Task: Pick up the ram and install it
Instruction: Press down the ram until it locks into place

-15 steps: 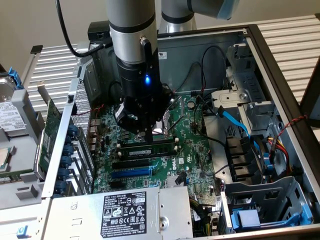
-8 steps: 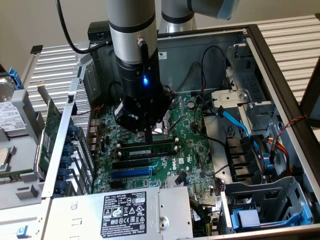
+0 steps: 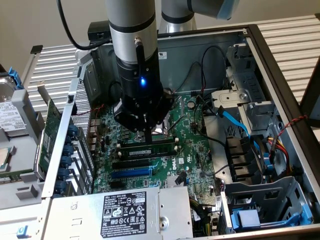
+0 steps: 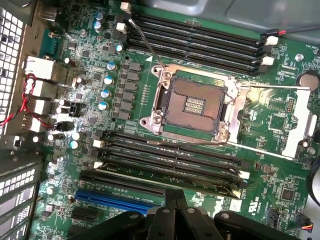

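Note:
The ram (image 3: 150,148), a long thin green stick, sits in one of the black memory slots on the motherboard (image 3: 192,150), beside the CPU socket. My gripper (image 3: 145,136) hangs straight down over it with its fingers shut and nothing between them. The tips are right above the stick's top edge; I cannot tell whether they touch it. In the wrist view the gripper (image 4: 174,197) points at the ram (image 4: 165,176), which lies in the slot nearest the fingers.
The open CPU socket (image 4: 192,105) sits between two banks of memory slots. A blue slot (image 3: 130,172) and the labelled power supply (image 3: 132,210) lie close by. A blue cable (image 3: 235,122) and drive cages fill the exterior view's right. A green expansion card (image 3: 47,135) stands outside the case.

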You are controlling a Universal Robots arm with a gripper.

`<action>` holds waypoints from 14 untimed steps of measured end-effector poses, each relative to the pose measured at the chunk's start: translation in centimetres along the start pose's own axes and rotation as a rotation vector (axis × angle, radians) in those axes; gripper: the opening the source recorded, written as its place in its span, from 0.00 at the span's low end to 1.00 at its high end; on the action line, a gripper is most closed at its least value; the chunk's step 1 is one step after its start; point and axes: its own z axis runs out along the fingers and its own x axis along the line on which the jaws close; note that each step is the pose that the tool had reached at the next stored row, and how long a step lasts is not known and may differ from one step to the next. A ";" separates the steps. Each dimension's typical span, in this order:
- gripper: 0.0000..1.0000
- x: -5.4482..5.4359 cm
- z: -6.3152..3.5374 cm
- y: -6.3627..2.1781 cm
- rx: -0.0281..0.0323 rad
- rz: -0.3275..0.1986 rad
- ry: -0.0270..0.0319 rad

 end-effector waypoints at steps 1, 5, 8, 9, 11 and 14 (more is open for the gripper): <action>0.10 0.0 0.00 0.00 0.0003 0.015 0.0002; 0.10 0.0 0.01 0.00 0.0017 0.076 0.0009; 0.10 0.0 0.02 0.00 0.0026 0.119 0.0013; 0.10 0.0 0.02 0.00 0.0030 0.134 0.0015; 0.10 0.0 0.03 0.00 0.0035 0.157 0.0018; 0.10 0.0 0.03 0.00 0.0037 0.168 0.0019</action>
